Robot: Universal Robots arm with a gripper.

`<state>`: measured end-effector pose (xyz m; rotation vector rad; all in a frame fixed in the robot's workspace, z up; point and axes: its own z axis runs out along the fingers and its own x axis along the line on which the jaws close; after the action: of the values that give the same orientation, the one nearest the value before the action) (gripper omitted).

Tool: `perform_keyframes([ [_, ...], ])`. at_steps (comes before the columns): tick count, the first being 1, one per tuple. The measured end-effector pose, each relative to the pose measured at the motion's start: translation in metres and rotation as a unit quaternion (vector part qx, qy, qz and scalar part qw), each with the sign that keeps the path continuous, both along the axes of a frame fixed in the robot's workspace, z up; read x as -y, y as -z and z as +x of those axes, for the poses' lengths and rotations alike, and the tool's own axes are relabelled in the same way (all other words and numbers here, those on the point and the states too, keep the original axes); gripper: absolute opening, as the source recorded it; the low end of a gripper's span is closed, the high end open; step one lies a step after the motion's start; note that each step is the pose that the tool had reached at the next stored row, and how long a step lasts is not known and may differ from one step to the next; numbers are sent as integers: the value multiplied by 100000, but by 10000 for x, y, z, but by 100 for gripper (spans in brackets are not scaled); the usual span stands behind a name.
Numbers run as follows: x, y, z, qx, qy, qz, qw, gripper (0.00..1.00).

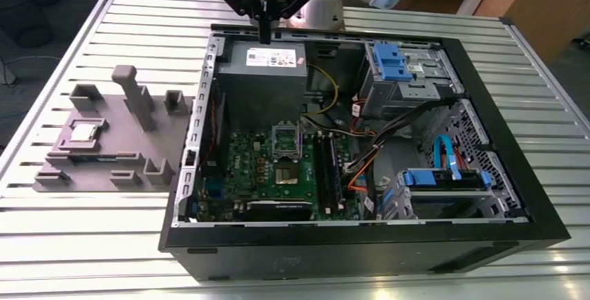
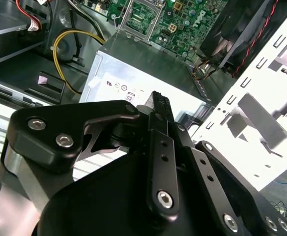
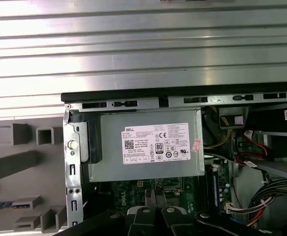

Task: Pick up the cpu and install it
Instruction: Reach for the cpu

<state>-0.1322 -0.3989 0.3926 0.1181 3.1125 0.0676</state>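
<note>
The cpu, a small silver square with a pale rim, lies flat in a recess of the grey fixture plate at the exterior view's left. My gripper hangs high over the back edge of the open computer case, above the grey power supply, far from the cpu. Its black fingers are shut together with nothing between them. The metal-framed socket sits on the green motherboard, below the power supply in the exterior view. In the first wrist view the gripper points down at the motherboard edge.
The black case lies on its side on a slatted metal table. Inside are blue-latched drive cages, loose cables and a fan. One tall grey post rises from the fixture plate.
</note>
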Motion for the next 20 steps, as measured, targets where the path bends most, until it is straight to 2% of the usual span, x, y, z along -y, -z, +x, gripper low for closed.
perform_keyframes([
  [20, 0, 3, -59, -2, -3, -2, 100000, 10],
])
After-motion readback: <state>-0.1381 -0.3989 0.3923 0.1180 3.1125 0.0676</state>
